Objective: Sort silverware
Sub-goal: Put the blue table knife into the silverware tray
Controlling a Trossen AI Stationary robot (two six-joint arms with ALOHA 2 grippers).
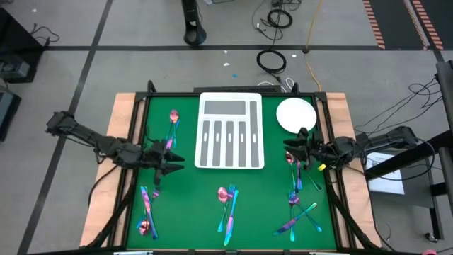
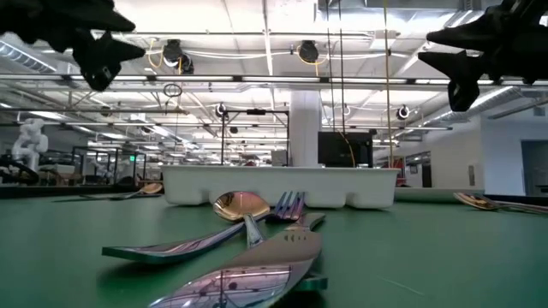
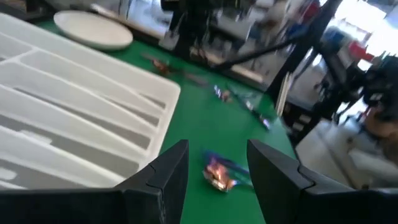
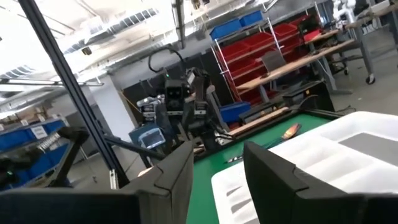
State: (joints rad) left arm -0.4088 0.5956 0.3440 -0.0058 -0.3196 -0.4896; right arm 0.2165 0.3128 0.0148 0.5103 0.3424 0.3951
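Note:
The silverware lies in several small heaps on the green mat: beside the tray's left side [image 1: 173,124], near-left [image 1: 147,209], near-centre [image 1: 226,202], near-right [image 1: 301,212] and at the right [image 1: 297,173]. A knife, a spoon and a fork lie closest in the low view. My left gripper [image 1: 173,157] is open and hovers off the white tray's [image 1: 230,131] near-left corner; in its wrist view a spoon [image 3: 217,175] shows between its open fingers [image 3: 217,165], farther off. My right gripper [image 1: 290,150] is open and hovers beside the tray's right side, below the plate [image 1: 296,115].
The compartmented tray [image 3: 74,124] sits at the mat's far centre, and the round white plate [image 3: 93,28] sits at its far right. Wooden borders and a black frame run around the mat. Bare mat lies between the heaps.

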